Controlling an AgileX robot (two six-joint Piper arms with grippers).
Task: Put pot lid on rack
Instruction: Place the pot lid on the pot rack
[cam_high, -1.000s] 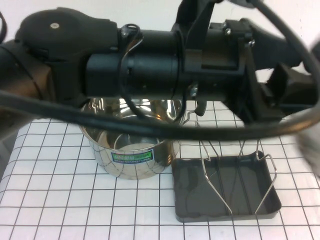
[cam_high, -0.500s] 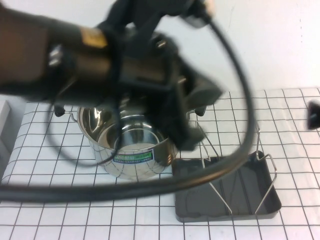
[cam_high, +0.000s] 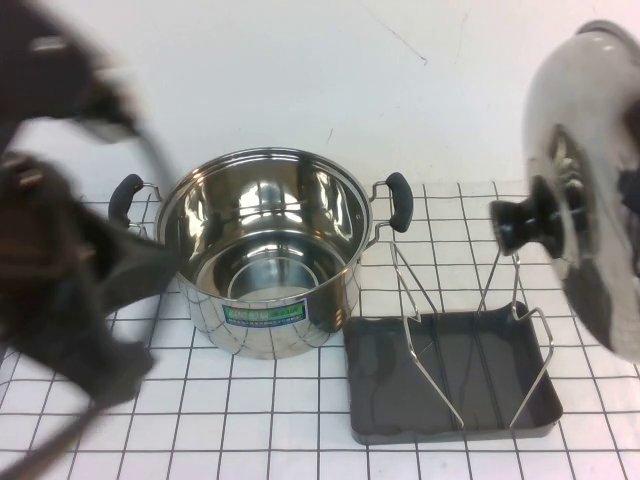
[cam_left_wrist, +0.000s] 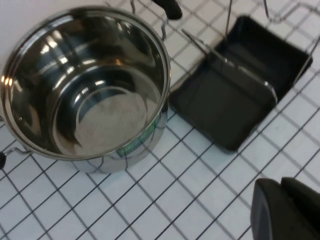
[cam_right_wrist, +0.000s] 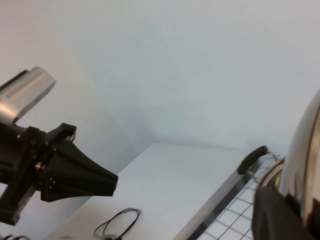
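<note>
The pot lid (cam_high: 580, 180), shiny steel with a black knob (cam_high: 515, 225), hangs on edge at the far right, above and right of the rack, knob facing the pot. My right gripper (cam_high: 630, 195) is mostly hidden behind it; in the right wrist view a dark finger (cam_right_wrist: 282, 215) clamps the lid's rim (cam_right_wrist: 302, 160). The wire rack (cam_high: 420, 300) stands over its dark grey tray (cam_high: 400, 400) and holds nothing. My left gripper (cam_left_wrist: 282, 210) is shut and empty, above the mat near the pot's front; its arm (cam_high: 70, 300) is a dark blur on the left.
The steel pot (cam_high: 262, 250) with two black handles and a green label stands open just left of the rack, also in the left wrist view (cam_left_wrist: 85, 80) beside the tray (cam_left_wrist: 220, 110). The checked mat (cam_high: 250, 420) covers the table.
The left arm, which stretched across the view, has swung away to the left. The lid has come into view at the right edge, held on edge above the rack's right side.
</note>
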